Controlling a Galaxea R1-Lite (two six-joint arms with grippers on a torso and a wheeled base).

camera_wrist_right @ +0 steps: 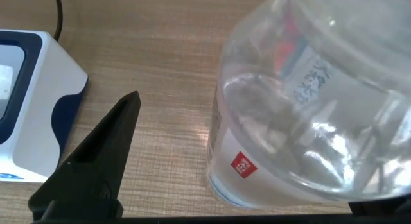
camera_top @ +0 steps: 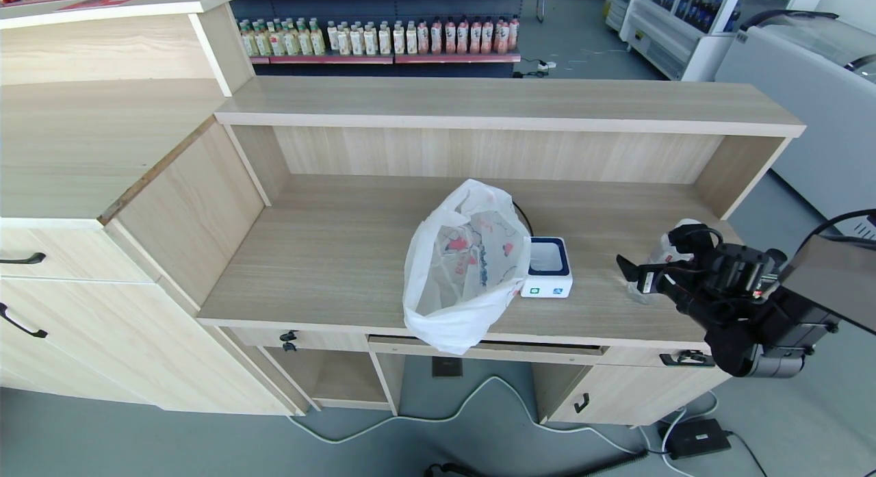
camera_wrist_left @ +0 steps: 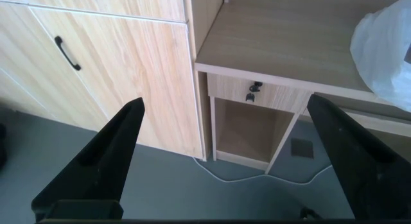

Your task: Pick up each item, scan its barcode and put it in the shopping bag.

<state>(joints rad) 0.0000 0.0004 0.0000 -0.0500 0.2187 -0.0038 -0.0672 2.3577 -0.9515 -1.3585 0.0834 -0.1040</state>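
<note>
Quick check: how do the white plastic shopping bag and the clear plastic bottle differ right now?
The white plastic shopping bag is soft, crumpled and red-printed; the clear plastic bottle is rigid and see-through. The bag sits mid-counter, sagging over the front edge; the bottle stands near the right end. The bag is untouched; the bottle is at the open right gripper. Both rest on the wooden counter.
</note>
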